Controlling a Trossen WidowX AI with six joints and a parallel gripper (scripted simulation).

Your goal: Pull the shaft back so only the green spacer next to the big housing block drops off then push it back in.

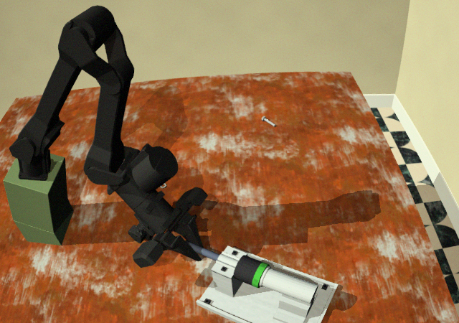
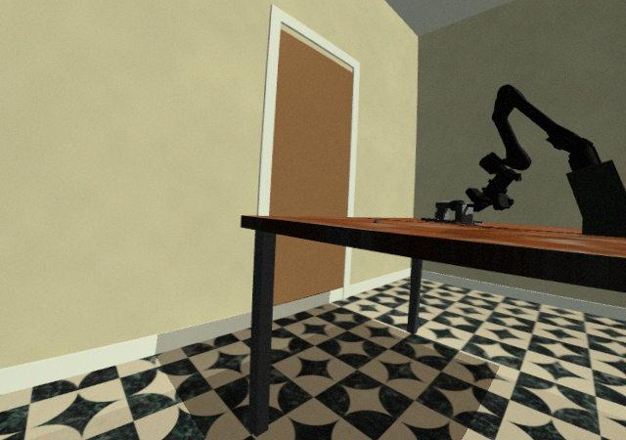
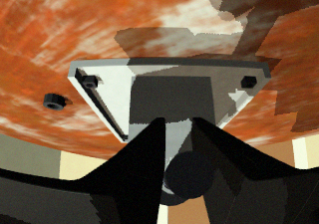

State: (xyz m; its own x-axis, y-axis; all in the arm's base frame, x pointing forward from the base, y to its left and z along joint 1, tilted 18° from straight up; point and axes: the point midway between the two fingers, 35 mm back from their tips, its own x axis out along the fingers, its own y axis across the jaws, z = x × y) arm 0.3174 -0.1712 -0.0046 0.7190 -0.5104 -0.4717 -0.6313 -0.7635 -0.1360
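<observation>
Mottled rust-orange table — black gripper clamps slim grey shaft.

Pale yellow walls, a brown door in a white frame, and black-and-cream patterned floor tiles surround the mottled orange tabletop.

Grey-blue shaft protruding from white housing, black spacer, green spacer threaded beside white block.

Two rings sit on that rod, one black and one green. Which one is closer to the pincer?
The black spacer. It sits on the pincer side, against the small support block, while the green spacer lies beyond it, next to the big white housing.
</observation>
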